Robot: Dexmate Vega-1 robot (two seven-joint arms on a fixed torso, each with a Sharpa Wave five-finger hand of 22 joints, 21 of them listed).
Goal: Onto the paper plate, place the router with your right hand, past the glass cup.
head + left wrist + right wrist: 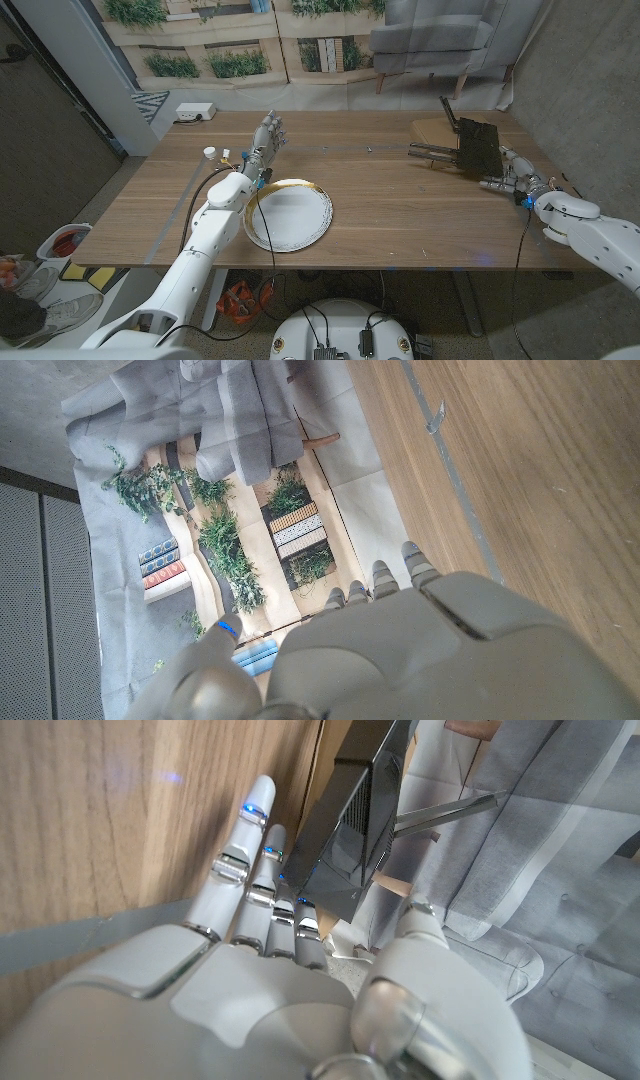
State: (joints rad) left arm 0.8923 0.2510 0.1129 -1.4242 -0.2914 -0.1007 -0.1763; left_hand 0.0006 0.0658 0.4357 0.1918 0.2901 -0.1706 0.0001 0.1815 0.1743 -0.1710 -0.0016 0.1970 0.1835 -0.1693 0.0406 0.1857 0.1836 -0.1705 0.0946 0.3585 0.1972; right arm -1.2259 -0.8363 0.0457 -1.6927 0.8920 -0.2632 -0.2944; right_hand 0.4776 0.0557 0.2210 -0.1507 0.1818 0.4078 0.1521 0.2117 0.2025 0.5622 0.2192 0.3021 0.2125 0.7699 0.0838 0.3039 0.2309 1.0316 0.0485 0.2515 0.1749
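Black boxy plastic router (478, 146) – rigid, light, antennas snag-prone; right hand (508, 175) fingers (262, 870) spread beside it – grasp the body.

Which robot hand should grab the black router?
The right hand. It is already at the router, fingers reaching it but not yet closed around it. The left hand waits across the table, beyond the paper plate, far from the router.
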